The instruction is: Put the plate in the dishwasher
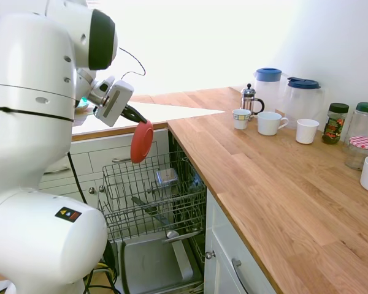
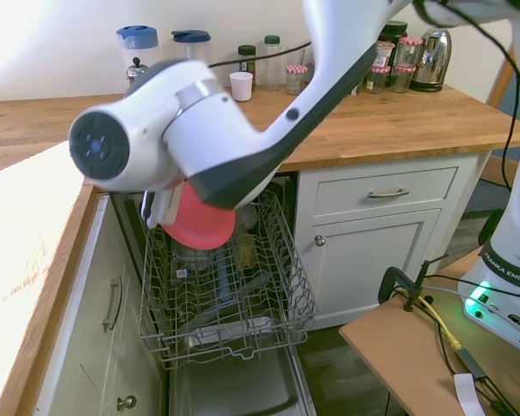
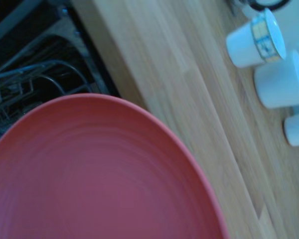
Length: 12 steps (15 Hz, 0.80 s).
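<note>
1. My gripper (image 1: 137,116) is clamped on the top edge of the coral-red plate (image 1: 141,141), which hangs on edge, nearly upright, in the air over the pulled-out wire rack (image 1: 148,202) of the dishwasher (image 1: 162,260) and touching nothing else.
2. Risk — slip: the hold is a rim pinch only. In my judgement, a quick tilt or jolt could swing the plate or drop it onto the rack wires.
3. Risk — snag: the plate's lower edge is above the rack's rear rim; lowering off-line could catch a wire or land on the items already lying in the rack.
4. Edges: the wooden countertop (image 1: 276,184) runs close along one side of the rack — sideways room there is tight.
5. Open room: straight down into the rack, and outward over the lowered steel door.
6. White mugs (image 1: 273,122) stand well apart on the countertop.
</note>
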### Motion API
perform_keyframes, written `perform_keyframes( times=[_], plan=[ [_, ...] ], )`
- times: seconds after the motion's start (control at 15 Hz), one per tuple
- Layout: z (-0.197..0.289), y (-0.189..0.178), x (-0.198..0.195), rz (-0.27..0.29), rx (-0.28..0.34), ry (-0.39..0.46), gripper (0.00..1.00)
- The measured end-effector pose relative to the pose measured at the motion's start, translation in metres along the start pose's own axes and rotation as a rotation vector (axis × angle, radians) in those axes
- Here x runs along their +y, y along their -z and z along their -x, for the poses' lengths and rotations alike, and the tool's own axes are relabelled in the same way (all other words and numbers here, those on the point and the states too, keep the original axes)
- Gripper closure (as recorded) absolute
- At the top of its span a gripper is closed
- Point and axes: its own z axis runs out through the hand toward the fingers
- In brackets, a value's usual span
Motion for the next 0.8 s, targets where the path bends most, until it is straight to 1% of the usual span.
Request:
perform_keyframes(
  times=[0.13, 0.27, 0.33, 0.47, 0.8],
  plan=[
    [0.019, -0.008, -0.037, 0.008, 0.006, 0.109, 1.0],
    [0.044, -0.017, -0.056, 0.025, 0.022, 0.222, 1.0],
    [0.056, -0.021, -0.062, 0.032, 0.024, 0.265, 1.0],
    [0.074, -0.024, -0.068, 0.033, 0.026, 0.323, 1.0],
    [0.12, -0.049, -0.087, 0.031, 0.01, 0.408, 1.0]
  ],
)
